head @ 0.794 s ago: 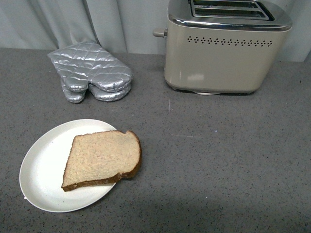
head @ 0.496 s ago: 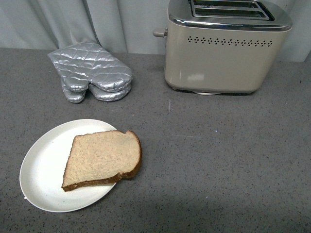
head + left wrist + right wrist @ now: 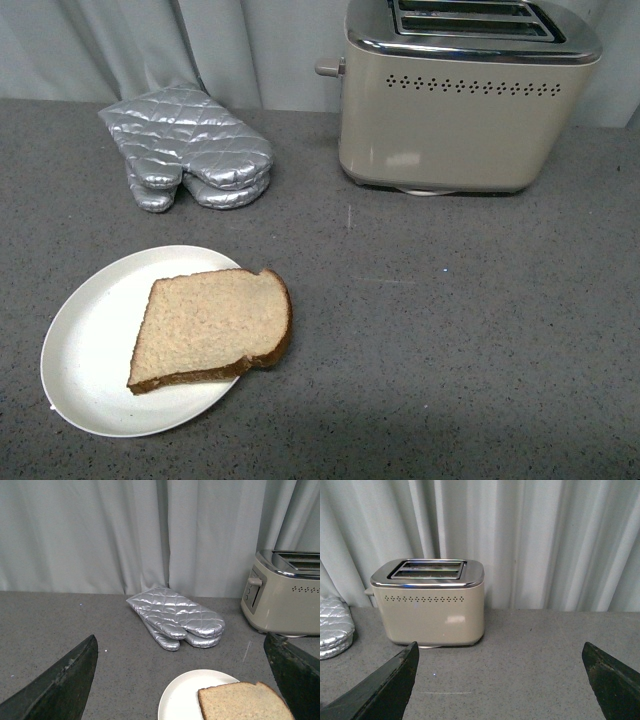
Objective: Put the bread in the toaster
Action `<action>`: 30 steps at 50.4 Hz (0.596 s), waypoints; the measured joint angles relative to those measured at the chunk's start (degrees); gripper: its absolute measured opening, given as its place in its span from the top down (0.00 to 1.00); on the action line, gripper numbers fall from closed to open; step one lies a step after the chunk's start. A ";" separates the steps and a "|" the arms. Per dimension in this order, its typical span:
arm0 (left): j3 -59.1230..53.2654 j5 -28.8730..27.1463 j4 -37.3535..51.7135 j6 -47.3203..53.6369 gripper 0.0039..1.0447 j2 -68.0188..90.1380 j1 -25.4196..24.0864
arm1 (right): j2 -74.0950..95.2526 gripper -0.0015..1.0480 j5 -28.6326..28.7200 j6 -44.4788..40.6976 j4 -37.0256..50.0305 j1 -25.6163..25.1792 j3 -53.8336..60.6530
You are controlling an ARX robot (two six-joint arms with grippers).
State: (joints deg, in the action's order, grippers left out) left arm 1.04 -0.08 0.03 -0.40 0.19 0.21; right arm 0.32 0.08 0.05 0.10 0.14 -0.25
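Countertop [image 3: 480, 330] of dark grey speckled material fills the front view and runs back to a pale grey curtain [image 3: 250, 50] hanging in soft folds along its far edge. On the near left a round white plate [image 3: 80, 350] rests on the surface. The bread [image 3: 210, 325] lies flat on it, its rounded crust end reaching past the plate's right rim. Behind the plate, close to the curtain, silver quilted oven mitts [image 3: 190, 150] lie stacked. The toaster [image 3: 450, 120] stands upright at the far right of centre, well apart from the bread, with its chrome top showing two slots and its lever knob on the left side. A thin pale scratch marks the surface just in front of it. In the left wrist view the left gripper [image 3: 180, 637] hangs over the counter with its dark fingers [image 3: 60, 685] spread wide and nothing between them. Beyond them lie the plate, part of the bread and the mitts, with the toaster off to one side against the folded curtain. In the right wrist view the right gripper [image 3: 500, 645] is likewise spread wide and empty above the grey surface. The toaster stands ahead of it before the curtain, and an edge of the mitts shows beside it.
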 joint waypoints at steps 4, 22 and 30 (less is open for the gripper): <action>0.07 -0.76 -0.22 -0.20 0.06 0.17 0.11 | 0.00 0.09 0.00 0.00 0.00 0.00 0.00; 4.87 -7.15 0.85 -18.43 0.06 28.13 -0.74 | -0.09 0.09 0.00 0.00 0.00 0.00 0.00; 10.80 0.68 11.61 -17.00 0.06 55.06 -6.19 | -0.09 0.09 -0.02 0.00 0.00 0.00 0.00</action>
State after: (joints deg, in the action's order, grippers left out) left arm 11.84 0.60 11.64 -17.41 55.24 -5.98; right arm 0.23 0.05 0.05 0.10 0.14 -0.25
